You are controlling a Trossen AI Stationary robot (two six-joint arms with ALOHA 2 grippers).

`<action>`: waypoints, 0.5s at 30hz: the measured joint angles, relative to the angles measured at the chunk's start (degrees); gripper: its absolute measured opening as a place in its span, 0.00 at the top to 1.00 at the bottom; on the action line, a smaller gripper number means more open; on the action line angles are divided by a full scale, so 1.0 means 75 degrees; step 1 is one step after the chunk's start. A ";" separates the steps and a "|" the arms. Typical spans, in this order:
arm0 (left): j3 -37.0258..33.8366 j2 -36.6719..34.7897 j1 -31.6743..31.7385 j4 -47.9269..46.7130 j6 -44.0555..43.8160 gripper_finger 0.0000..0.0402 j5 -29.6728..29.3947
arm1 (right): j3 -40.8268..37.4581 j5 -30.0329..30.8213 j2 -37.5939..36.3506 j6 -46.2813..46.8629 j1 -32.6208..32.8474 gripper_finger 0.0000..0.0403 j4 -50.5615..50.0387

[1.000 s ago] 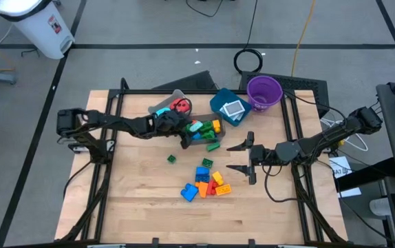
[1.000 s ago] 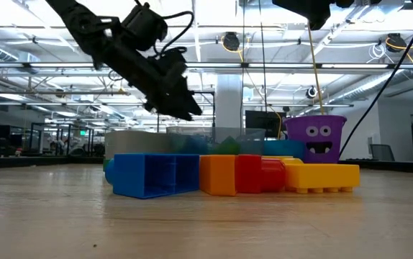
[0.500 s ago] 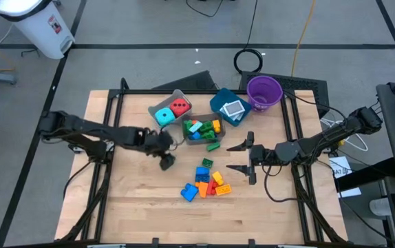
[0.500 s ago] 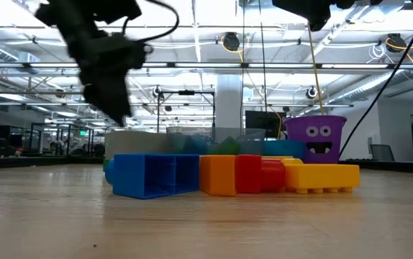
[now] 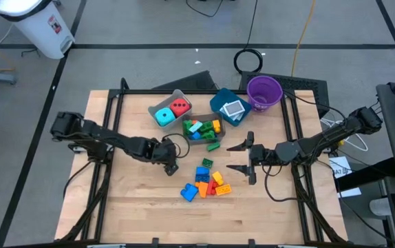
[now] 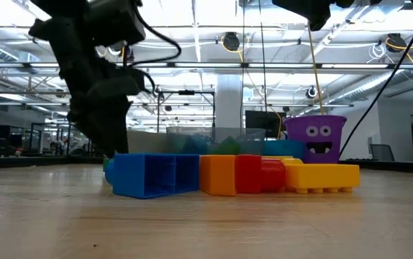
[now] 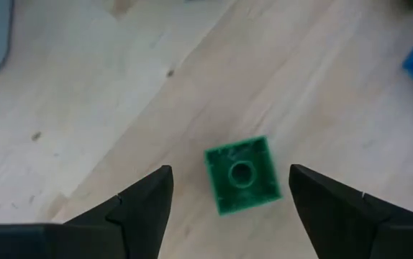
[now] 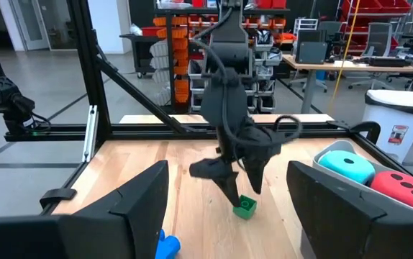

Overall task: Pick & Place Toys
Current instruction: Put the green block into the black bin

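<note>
A small green brick (image 7: 241,176) lies hollow side up on the bare wood, left of the loose pile; it also shows in the right wrist view (image 8: 245,208). My left gripper (image 7: 228,173) hangs open just above it, pointing down, one finger on either side and not touching; in the high view (image 5: 171,164) it covers the brick. My right gripper (image 5: 242,157) waits open and empty, right of the loose pile of blue, orange, red, yellow and green bricks (image 5: 206,182). A cyan cube (image 5: 163,116) and a red cube (image 5: 179,107) lie in the grey bin.
The grey bin (image 5: 157,103), a dark bin of bricks (image 5: 201,131), a teal bin (image 5: 219,102) with cards (image 5: 232,109) and a purple cup (image 5: 264,91) stand along the far side. Bare wood lies toward the near edge and the left.
My left gripper has gone from over the bins toward the table's near edge and come down over the small green brick. Nothing else has moved.
</note>
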 joint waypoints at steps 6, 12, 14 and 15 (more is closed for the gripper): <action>0.0000 0.0592 0.0158 0.0103 0.0025 0.31 0.0045 | 0.0000 -0.0003 0.0000 -0.0007 0.0000 0.37 -0.0014; 0.0000 0.0597 0.0294 0.0206 0.0057 0.40 0.0202 | 0.0000 -0.0003 0.0000 -0.0004 0.0000 0.37 -0.0009; -0.0003 0.0526 0.0294 0.0231 0.0116 0.47 0.0243 | 0.0000 0.0000 0.0000 -0.0004 0.0000 0.37 -0.0005; -0.0002 0.0522 0.0294 0.0306 0.0141 0.51 0.0314 | 0.0000 -0.0003 0.0000 -0.0004 0.0000 0.37 -0.0003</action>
